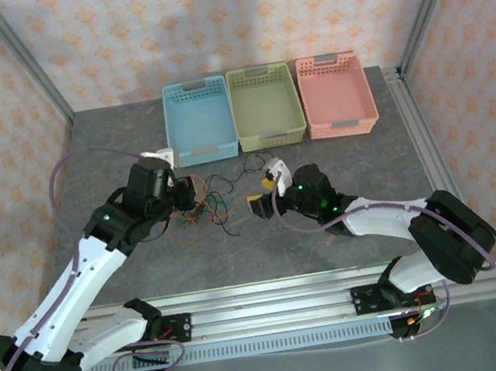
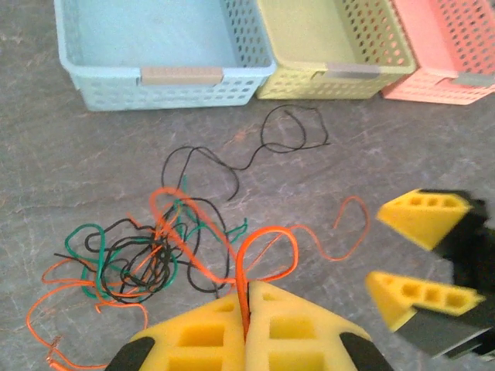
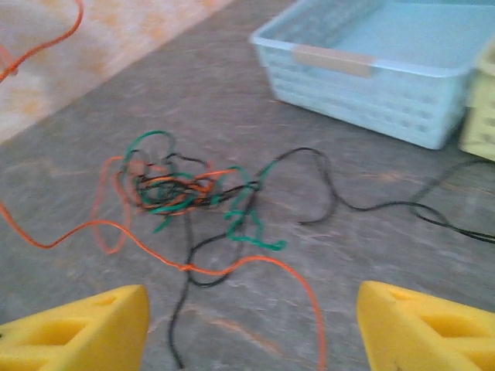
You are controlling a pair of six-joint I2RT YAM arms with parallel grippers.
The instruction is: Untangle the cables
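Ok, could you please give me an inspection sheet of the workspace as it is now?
Surface: grey table, stone-like pattern.
Job's things: cables, black, red-orange and green, tangled in front of the blue basket.
Clutter: nothing seen.
Tools: left tool shut on a red-orange cable loop; right tool open, holding nothing.
Cables: lavender arm cables loop beside both arms.
Surroundings: blue basket, green basket and pink basket in a row at the far side; patterned walls.
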